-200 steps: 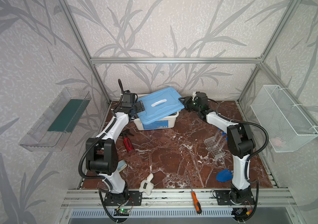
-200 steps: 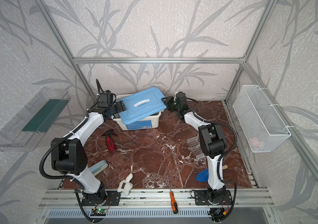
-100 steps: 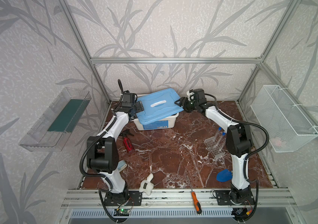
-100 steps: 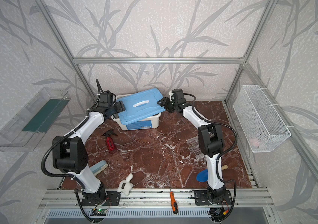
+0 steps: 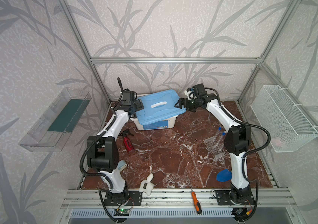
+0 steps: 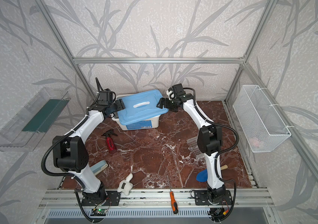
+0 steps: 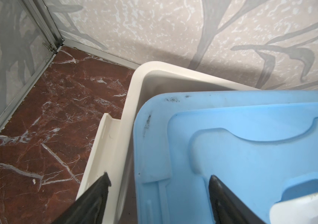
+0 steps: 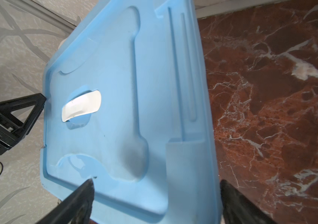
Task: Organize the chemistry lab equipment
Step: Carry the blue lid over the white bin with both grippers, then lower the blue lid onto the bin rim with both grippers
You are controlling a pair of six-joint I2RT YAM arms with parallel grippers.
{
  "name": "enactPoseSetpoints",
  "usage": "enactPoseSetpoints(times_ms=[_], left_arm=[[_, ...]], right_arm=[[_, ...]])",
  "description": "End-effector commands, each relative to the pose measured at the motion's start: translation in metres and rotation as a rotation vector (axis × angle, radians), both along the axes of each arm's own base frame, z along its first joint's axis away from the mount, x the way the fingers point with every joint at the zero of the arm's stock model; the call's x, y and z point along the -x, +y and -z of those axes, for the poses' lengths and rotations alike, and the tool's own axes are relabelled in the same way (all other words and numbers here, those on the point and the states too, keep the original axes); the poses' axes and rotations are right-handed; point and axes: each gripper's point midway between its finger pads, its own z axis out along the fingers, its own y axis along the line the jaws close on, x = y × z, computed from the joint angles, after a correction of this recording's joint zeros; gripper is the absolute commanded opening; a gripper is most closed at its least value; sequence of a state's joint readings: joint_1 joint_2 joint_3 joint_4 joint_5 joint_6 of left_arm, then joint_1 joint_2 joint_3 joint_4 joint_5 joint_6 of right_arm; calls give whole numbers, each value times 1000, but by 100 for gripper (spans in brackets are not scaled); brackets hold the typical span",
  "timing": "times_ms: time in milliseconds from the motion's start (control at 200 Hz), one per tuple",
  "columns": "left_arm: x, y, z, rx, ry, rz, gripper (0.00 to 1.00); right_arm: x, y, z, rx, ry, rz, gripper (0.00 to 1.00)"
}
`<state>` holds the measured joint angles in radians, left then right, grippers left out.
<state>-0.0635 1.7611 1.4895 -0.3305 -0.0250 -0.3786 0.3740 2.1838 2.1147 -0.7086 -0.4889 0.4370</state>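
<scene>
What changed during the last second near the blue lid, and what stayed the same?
The right gripper moved toward the blue lid and opened its jaws wide; they now straddle that end of the lid. Nothing was taken hold of. The left gripper stayed open at the lid's other end, the lid stayed askew on the white bin, and the tube rack did not move.

Bright, even, diffuse light; both top views sharp. A soft shadow lies under the blue lid [image 5: 160, 111]. In the right wrist view its white handle [image 8: 81, 106] glares.
</scene>
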Motion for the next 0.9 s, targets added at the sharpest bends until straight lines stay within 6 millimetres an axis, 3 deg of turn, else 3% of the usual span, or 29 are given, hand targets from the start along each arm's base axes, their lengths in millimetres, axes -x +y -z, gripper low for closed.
enactPoseSetpoints(times_ms=[0,175,375,590,895], left_arm=[[0,4,2,-1,22,-15,82],[0,6,9,-18,53,-15,80],[-4,0,10,14,50,4,76],[-8,-2,13,21,60,12,78],[-30,4,17,-21,84,11,72]], right_arm=[[13,6,9,34,30,-58,96],[24,18,-2,89,1,-79,92],[38,21,4,237,25,-94,92],[44,38,2,184,32,-144,96],[52,40,12,178,72,-177,100]])
